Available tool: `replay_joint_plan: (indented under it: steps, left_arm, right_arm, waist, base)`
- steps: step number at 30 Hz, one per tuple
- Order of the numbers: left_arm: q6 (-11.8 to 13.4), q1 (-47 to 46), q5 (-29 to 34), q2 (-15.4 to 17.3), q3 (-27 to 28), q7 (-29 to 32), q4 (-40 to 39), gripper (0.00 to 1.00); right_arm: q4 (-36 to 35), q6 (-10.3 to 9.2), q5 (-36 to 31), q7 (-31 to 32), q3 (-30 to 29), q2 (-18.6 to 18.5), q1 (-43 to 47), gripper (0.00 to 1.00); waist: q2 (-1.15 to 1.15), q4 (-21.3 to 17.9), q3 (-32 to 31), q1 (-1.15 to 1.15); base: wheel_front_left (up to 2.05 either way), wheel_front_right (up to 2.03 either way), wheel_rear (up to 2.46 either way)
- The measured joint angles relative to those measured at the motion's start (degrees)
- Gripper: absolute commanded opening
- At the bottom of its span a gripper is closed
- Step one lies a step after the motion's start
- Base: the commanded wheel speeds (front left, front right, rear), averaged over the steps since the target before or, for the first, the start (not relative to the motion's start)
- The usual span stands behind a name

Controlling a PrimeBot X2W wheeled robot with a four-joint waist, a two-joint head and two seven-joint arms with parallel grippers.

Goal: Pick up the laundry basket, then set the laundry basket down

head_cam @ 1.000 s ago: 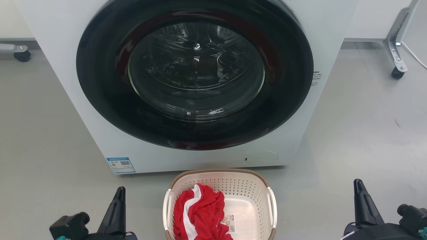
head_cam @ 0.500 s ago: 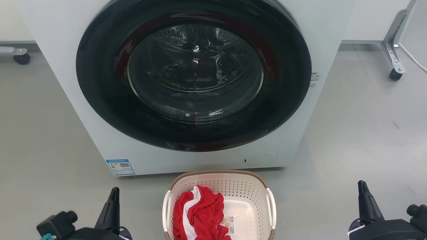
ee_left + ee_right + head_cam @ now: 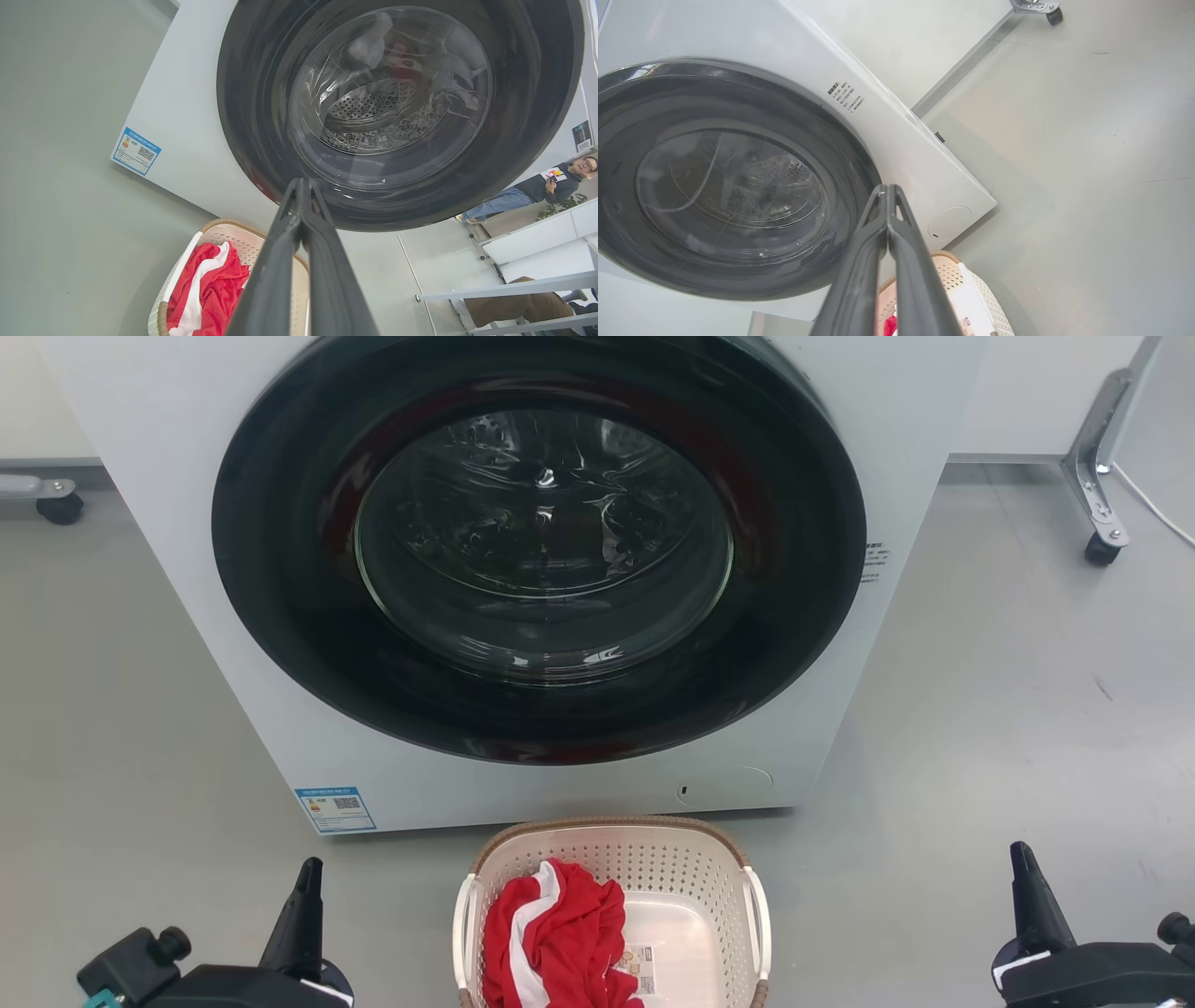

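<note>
Where the head view looked down, the laundry basket (image 3: 653,870) stood on the smooth grey floor (image 3: 980,709) just in front of the white washing machine (image 3: 896,439). It was a rounded-rectangular tub of cream perforated plastic with a brown woven-look rim, and a crumpled red-and-white cloth (image 3: 560,933) lay heaped in its left half. The left gripper (image 3: 303,905) and right gripper (image 3: 1027,901) flanked it, both apart from its white handles. In the left wrist view, the long dark fingers (image 3: 275,270) met at their tips, clenched on nothing, before the glossy round glass door (image 3: 392,93). In the right wrist view, the fingers (image 3: 859,280) likewise pressed together empty, the basket's perforated wall beside them.
</note>
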Motion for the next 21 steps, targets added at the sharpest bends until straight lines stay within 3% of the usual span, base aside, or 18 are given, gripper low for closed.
replay_joint_plan:
  steps: [21]
  left_arm:
    - [-3.0, -1.6, -14.5, -1.8, 4.3, 2.9, 3.8, 0.0]
  right_arm:
    - [3.5, 2.91, 15.9, 3.5, -3.8, 1.7, -1.8, 0.0]
  waist:
    - [0.0, -0.3, -0.7, 0.0]
  base:
    - [0.0, 0.0, 0.0]
